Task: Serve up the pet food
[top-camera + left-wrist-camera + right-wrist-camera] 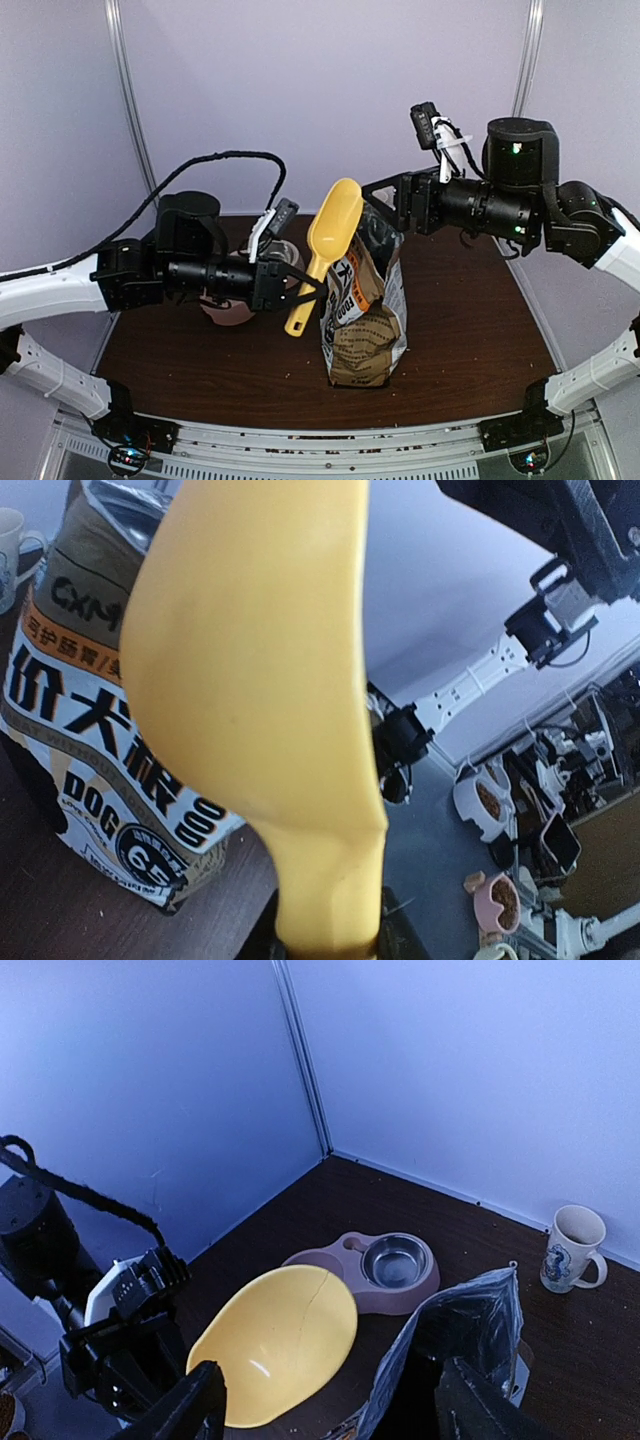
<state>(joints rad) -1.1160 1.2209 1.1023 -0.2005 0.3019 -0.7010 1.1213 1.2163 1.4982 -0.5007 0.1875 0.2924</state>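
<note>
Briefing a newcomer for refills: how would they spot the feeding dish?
On the dark wooden table, look left of the upright dog-food bag. The feeding dish is a low pinkish tray holding one steel bowl, unlike the tall white mug.

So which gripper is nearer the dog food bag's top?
Right. The right gripper is open at the top of the dog food bag; the left gripper sits left of it, gripping the yellow scoop.

Yellow scoop; tan-and-white bag with black lettering and an orange band; dark brown worktop; dusty-pink feeder; white mug with a blue print.
</note>
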